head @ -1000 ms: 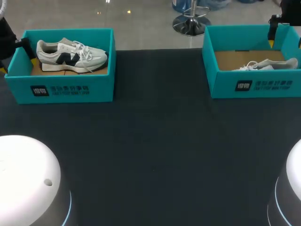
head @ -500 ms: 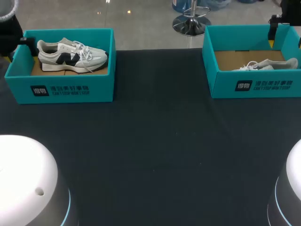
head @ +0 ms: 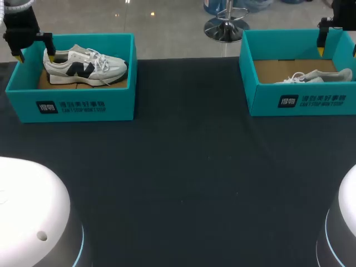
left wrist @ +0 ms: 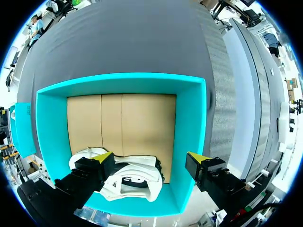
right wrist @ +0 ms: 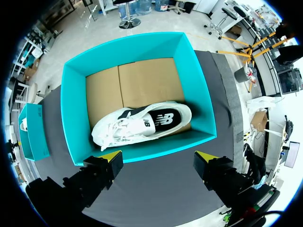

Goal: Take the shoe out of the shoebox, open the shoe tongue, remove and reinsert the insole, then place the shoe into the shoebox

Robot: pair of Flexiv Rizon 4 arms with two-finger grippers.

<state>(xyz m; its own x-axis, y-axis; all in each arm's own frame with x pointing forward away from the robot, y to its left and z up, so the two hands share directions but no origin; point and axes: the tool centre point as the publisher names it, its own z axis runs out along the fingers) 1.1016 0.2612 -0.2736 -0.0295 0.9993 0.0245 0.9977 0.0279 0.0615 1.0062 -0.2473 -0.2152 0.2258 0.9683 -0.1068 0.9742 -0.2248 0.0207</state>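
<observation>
Nothing done yet — lifting out, tongue, insole and return all lie ahead of you. Your grey-and-white shoe [head: 83, 65] sits upright inside the left shoebox [head: 78, 105], laced, with a dark logo on its side. Your left gripper [head: 35, 53] hangs over that box's heel end, fingers spread wide, holding nothing. Well apart from that box, your right gripper [right wrist: 158, 158] hovers wide open above the right shoebox [right wrist: 75, 118] — there a white shoe [right wrist: 142, 124] sits upright.

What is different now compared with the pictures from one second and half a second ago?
The left gripper moved in from the view's left edge to hang over the heel end of the shoe in the left shoebox, fingers open; it grasped nothing. The shoe, the right gripper, the right shoebox and the second shoe stayed as they were.
</observation>
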